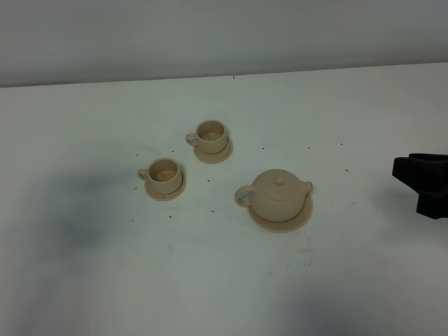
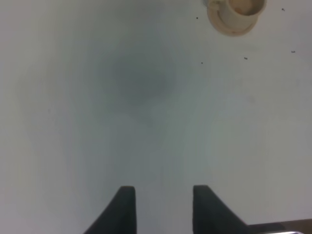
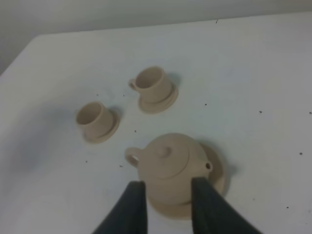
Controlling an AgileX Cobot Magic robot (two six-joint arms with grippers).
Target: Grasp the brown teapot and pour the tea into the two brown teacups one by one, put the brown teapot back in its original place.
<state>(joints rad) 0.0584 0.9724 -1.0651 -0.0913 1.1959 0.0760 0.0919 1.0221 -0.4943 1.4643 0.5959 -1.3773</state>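
Observation:
The brown teapot [image 1: 278, 195] sits on its wide flat saucer [image 1: 302, 219], lid on, handle to the left and spout to the right. It also shows in the right wrist view [image 3: 168, 163], on the saucer [image 3: 219, 178]. The two brown teacups stand on small saucers to its left, one farther back [image 1: 211, 136] [image 3: 151, 82] and one nearer [image 1: 164, 173] [image 3: 94, 117]. My right gripper [image 3: 165, 189] is open and empty, well to the right of the teapot. The right arm [image 1: 422, 183] is at the right edge. My left gripper [image 2: 163, 195] is open over bare table, with one teacup [image 2: 239, 10] far ahead.
The white table [image 1: 105, 266] carries small dark specks around the tea set. Its back edge meets a grey wall [image 1: 210, 35]. Soft shadows lie on the table at the left and front.

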